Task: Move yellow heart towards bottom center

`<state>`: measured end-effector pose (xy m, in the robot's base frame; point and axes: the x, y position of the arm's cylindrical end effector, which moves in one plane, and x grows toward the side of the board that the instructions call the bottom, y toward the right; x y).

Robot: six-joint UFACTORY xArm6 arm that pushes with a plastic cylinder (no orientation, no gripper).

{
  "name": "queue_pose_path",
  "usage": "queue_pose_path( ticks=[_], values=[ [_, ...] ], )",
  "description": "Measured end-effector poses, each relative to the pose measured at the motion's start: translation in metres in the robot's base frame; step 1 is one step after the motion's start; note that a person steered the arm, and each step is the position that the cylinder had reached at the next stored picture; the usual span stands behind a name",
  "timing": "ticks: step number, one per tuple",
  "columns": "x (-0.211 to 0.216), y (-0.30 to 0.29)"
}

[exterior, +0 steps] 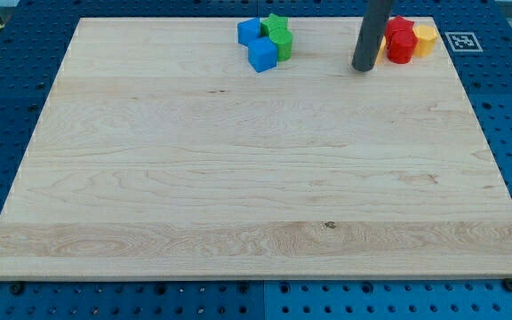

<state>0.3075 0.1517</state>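
Note:
A yellow block (425, 38), rounded, shape unclear, lies at the board's top right, touching two red blocks: both on its left. A sliver of a second yellow block (381, 50) shows between the rod and the front red block; most of it is hidden. I cannot tell which one is the heart. My tip (362, 68) rests on the board just left of this cluster, right against the hidden yellow block.
A second cluster sits at top centre: a blue block (249, 31), a blue cube (261, 55), a green star (276, 24) and a green rounded block (283, 43). A white marker tag (461, 40) lies off the board's top right corner.

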Motion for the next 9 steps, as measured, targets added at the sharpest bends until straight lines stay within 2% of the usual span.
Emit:
queue_pose_path(
  ticks=[3, 5, 6, 8, 9],
  values=[
    [-0.035, -0.038],
    [-0.074, -0.01],
    [-0.075, 0.003],
    [-0.015, -0.007],
    [-0.028, -0.014]
  ],
)
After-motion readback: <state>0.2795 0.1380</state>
